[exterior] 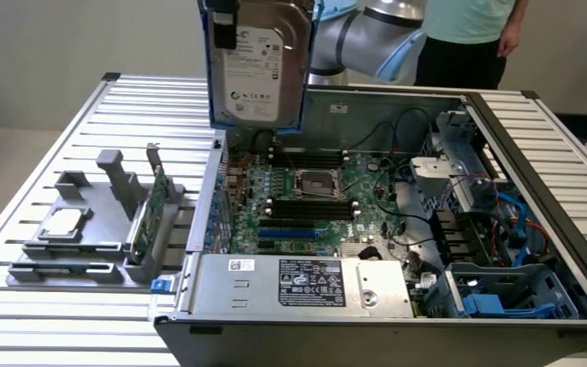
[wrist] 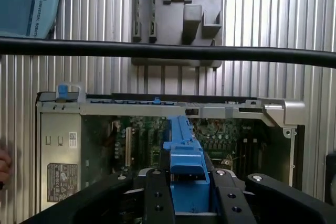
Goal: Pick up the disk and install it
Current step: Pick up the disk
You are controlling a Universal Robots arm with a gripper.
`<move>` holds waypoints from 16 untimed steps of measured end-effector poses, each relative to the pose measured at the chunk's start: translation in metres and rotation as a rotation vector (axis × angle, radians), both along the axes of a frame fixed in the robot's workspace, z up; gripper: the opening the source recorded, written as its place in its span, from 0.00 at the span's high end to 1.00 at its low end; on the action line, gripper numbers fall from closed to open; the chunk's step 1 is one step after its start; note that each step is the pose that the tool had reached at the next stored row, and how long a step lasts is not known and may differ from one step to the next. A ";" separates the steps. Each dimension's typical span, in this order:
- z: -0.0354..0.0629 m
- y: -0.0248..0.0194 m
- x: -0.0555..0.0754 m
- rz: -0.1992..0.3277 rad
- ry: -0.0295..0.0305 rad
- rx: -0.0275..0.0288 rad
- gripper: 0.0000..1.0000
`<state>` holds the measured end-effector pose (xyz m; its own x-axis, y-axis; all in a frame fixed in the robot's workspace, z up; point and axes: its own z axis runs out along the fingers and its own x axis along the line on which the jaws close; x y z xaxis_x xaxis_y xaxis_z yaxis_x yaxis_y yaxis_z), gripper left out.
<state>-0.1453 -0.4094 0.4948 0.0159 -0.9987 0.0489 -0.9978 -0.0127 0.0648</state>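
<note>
End effector (wrist: pixel 188 183) is gripping the disk (exterior: pixel 257 65) by its blue carrier, jaws part-closed on it, and is holding it upright in mid-air above the open PC case (exterior: pixel 375 342), clear of the table (exterior: pixel 150 99): pick-up appearing done, install into case pending.

a ribbed metal table (exterior: pixel 100 130) spreads beneath the claw (wrist: pixel 191 198). beyond the claw stands a plain pale wall (exterior: pixel 59 38), with beige floor (exterior: pixel 8 153) beside the table. soft, even light.
</note>
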 end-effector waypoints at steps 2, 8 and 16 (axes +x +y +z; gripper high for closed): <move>0.0004 -0.0042 0.008 0.000 0.0010 -0.0001 0.68; 0.0013 -0.0170 0.031 0.000 0.0023 0.0000 0.68; 0.0029 -0.0350 0.060 0.000 0.0034 -0.0001 0.68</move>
